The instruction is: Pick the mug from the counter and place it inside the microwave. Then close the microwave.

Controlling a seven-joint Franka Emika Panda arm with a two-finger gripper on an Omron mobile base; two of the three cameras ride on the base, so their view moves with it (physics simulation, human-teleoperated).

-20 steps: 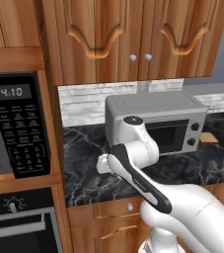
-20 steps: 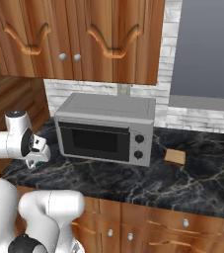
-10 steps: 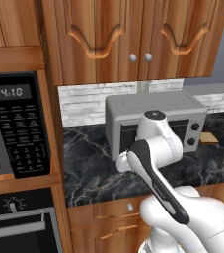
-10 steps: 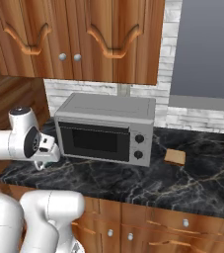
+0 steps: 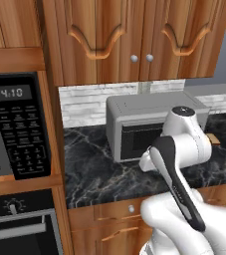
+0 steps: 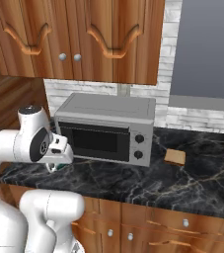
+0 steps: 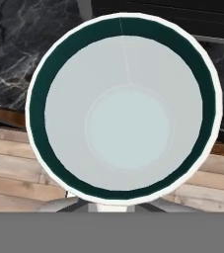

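Left base view: I see the black microwave (image 5: 15, 129) with keypad at 9 o'clock, and the black veined marble surface (image 5: 92, 167) beside it. Right base view: pincer (image 6: 58, 165) hangs low at 8 o'clock. Hand view: the white teal-rimmed mug (image 7: 123, 108), pincer clamped on it, dead centre.

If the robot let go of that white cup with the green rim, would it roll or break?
The mug looks round and smooth, so on its side it would probably roll. It seems stiff, ceramic-like, so a drop might chip it. It looks empty, so likely light. The gripper looks shut on it, above the counter.
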